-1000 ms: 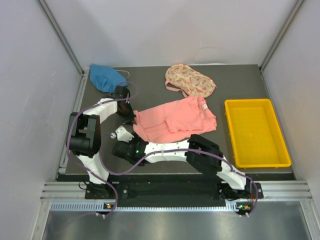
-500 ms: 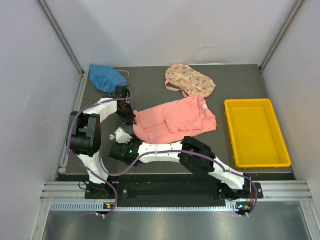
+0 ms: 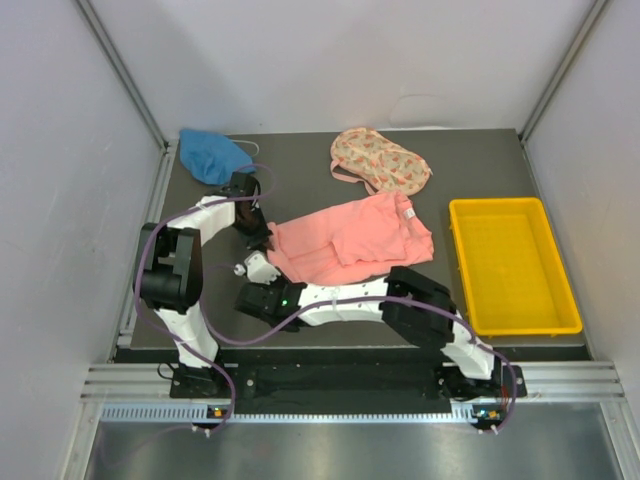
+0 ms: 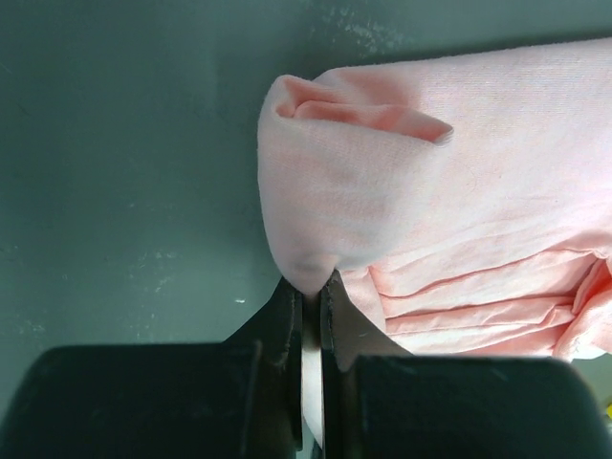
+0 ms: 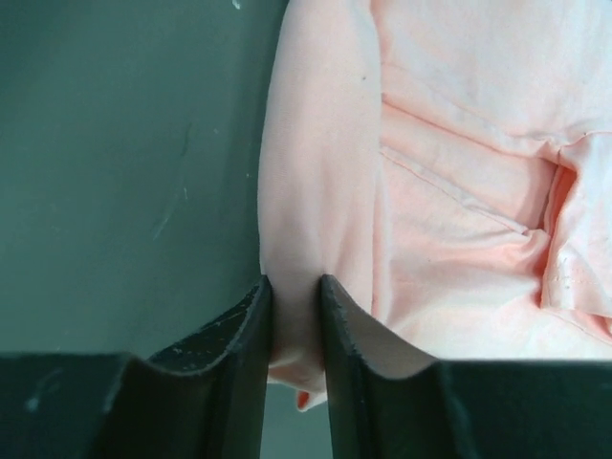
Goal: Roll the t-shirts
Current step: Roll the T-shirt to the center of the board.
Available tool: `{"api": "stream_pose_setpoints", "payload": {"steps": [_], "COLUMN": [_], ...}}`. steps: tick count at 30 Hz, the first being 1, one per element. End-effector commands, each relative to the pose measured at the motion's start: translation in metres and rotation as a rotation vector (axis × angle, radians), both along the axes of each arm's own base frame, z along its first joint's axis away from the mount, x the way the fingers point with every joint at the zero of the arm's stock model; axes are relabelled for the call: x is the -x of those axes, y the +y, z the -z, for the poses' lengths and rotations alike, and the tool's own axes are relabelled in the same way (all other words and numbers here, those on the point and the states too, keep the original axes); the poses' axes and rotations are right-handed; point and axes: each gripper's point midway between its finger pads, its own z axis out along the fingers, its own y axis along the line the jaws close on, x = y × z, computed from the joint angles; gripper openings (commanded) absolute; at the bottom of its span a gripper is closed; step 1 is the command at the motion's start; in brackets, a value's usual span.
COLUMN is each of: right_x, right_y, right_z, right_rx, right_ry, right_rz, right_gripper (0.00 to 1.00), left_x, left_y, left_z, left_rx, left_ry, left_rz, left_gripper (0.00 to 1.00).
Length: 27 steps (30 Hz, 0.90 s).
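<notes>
1. Left end effector (image 4: 311, 287) first: its two fingers are almost together, and a puffed corner of the pink t-shirt (image 4: 402, 191) is pinched right at the tips.
2. Right end effector (image 5: 296, 287), not gripping yet. Two dark fingers sit narrow, one on each side of a fold along the pink t-shirt's edge, with the cloth loose between them.
3. So that's two end effectors, both at the one pink garment, but only the left one gripping it. From overhead they sit close together at its left edge, the left one farther from the arm bases and the right one nearer.
4. The pink t-shirt itself lies in the middle of the tabletop (image 3: 480, 165). It is spread out but rumpled, and its left edge is gathered into a soft rolled fold where the fingers meet it.
5. T-shirt count: three. Besides the pink one, a blue t-shirt (image 3: 210, 155) sits bunched in the far left corner. A floral t-shirt (image 3: 380, 160) sits bunched at the far edge near the middle. Both lie well apart from either end effector.
6. One yellow tray (image 3: 510, 260) stands on the right side of the tabletop, near the pink t-shirt's right edge but not touching it.
</notes>
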Motion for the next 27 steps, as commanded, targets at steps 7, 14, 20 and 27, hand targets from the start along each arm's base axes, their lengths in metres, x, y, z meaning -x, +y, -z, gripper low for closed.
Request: {"api": "stream_pose_setpoints", "payload": {"steps": [7,14,20,27], "right_x": [0.000,-0.013,-0.014,-0.010], "right_y": [0.012,0.002,-0.003,0.007], "right_z": [-0.081,-0.075,-0.071,-0.084], "right_rx": [-0.546,-0.861,-0.873,-0.495], "right_ry": [0.135,0.346,0.357,0.065], "right_rz": [-0.008,0.083,0.105,0.132], "right_gripper": [0.22,0.20,0.27,0.37], "left_x": [-0.016,-0.020,-0.019,-0.016], "left_y": [0.003,0.001,0.002,0.001], "left_z": [-0.029,-0.038,-0.035,-0.031], "left_rx": [-0.004,0.005,0.000,0.002], "left_ry": [-0.094,-0.114,-0.105,-0.070], "left_rz": [0.020,0.031,0.036,0.034], "left_gripper": [0.02,0.02,0.02,0.01]}}
